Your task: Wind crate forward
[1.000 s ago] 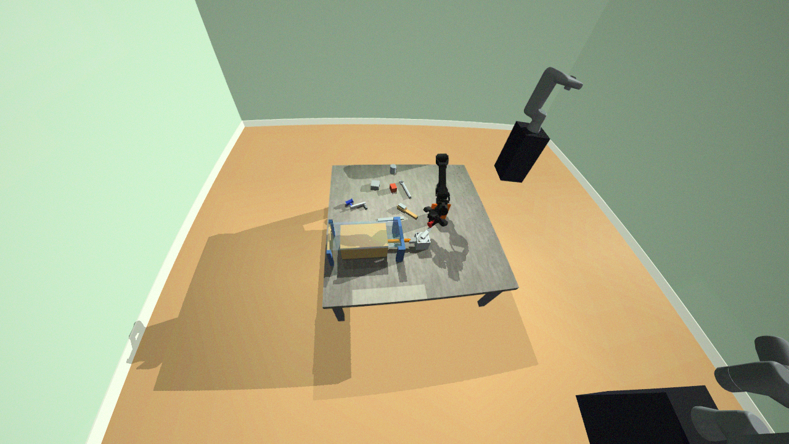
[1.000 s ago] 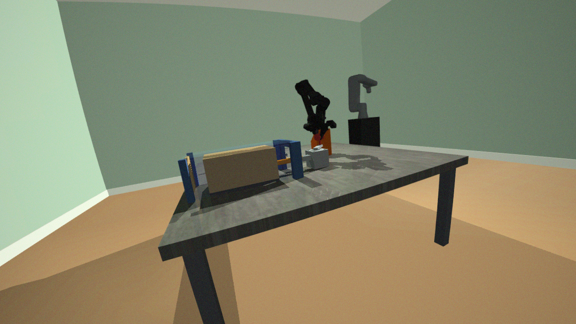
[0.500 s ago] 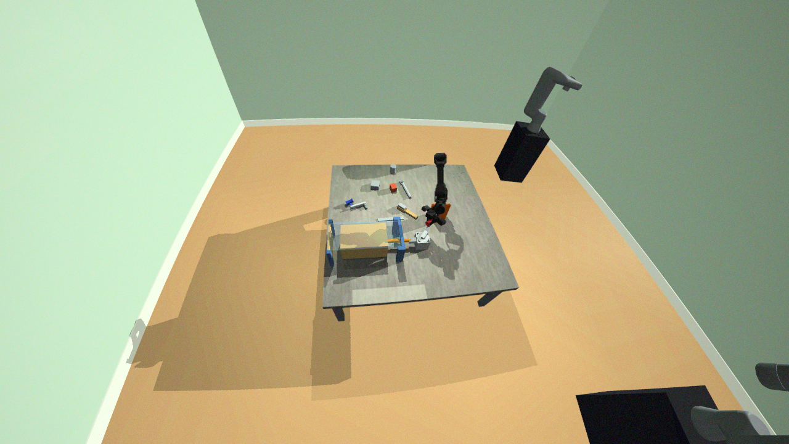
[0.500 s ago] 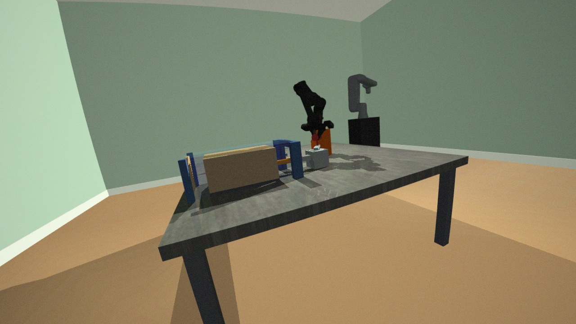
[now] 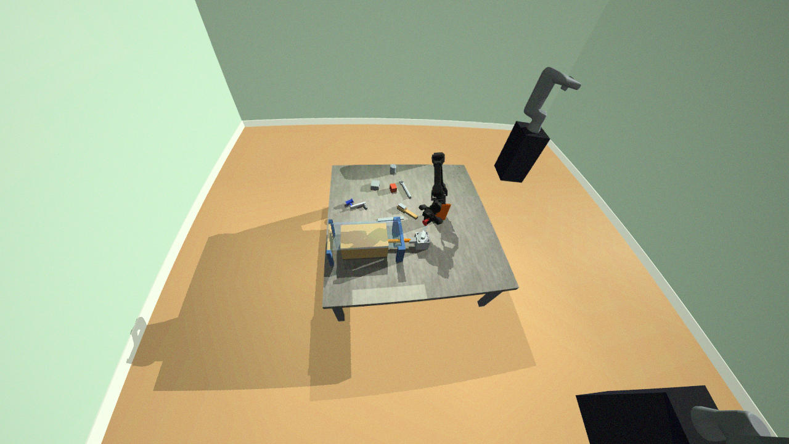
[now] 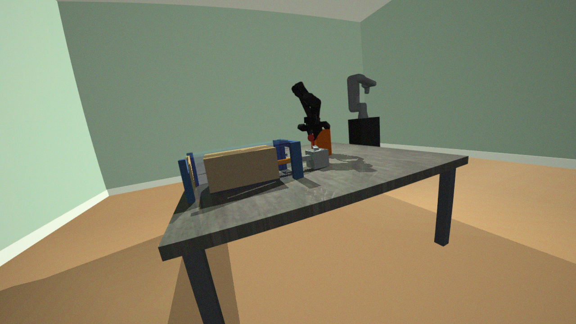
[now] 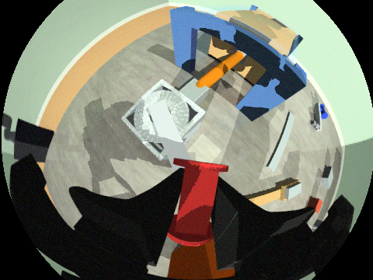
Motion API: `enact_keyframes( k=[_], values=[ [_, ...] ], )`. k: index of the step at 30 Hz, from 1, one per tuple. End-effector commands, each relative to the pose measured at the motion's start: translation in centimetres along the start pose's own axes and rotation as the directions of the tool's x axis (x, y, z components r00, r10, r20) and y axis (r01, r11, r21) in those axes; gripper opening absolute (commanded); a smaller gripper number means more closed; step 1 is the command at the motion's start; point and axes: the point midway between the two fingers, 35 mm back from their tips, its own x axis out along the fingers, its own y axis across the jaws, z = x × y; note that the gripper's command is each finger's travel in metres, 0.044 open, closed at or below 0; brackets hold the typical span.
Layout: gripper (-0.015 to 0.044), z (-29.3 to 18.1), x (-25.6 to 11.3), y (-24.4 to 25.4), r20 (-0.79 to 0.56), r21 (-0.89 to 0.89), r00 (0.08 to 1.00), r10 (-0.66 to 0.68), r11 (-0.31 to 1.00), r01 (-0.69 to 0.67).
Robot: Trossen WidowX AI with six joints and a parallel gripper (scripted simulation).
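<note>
My gripper [image 5: 426, 220] [image 6: 311, 137] [image 7: 196, 174] is shut on the red knob of the winch handle [image 7: 168, 130]. The handle's pale arm lies across the round toothed top of the grey winch [image 5: 422, 242] [image 6: 318, 158] [image 7: 182, 106]; its key is hidden. An orange strap [image 6: 284, 161] [image 7: 219, 71] runs from the winch side through the blue frame [image 5: 400, 254] [image 6: 297, 161] [image 7: 183, 44] to the crate. The tan crate [image 5: 363, 253] [image 6: 241, 169] sits flat inside the clear-panelled cubby, with a gap between its front and the frame.
An orange block [image 5: 443, 211] [image 6: 325, 141] stands just behind the gripper. A yellow-handled tool [image 5: 410, 212] [image 7: 268, 197] and a flat grey bar [image 5: 386, 219] [image 7: 280, 145] lie near the cubby. A wrench [image 5: 405, 190], red block [image 5: 393, 188] and grey block [image 5: 375, 185] lie farther back.
</note>
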Motion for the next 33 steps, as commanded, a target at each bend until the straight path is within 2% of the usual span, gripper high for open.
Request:
enact_keyframes(
  k=[1, 33],
  values=[
    [0.0000, 0.5, 0.4, -0.8, 0.008, 0.009, 1.000, -0.019, 1.000, 0.019],
    [0.0000, 3.0, 1.5, -3.1, 0.009, 0.010, 1.000, -0.021, 1.000, 0.021]
  ],
)
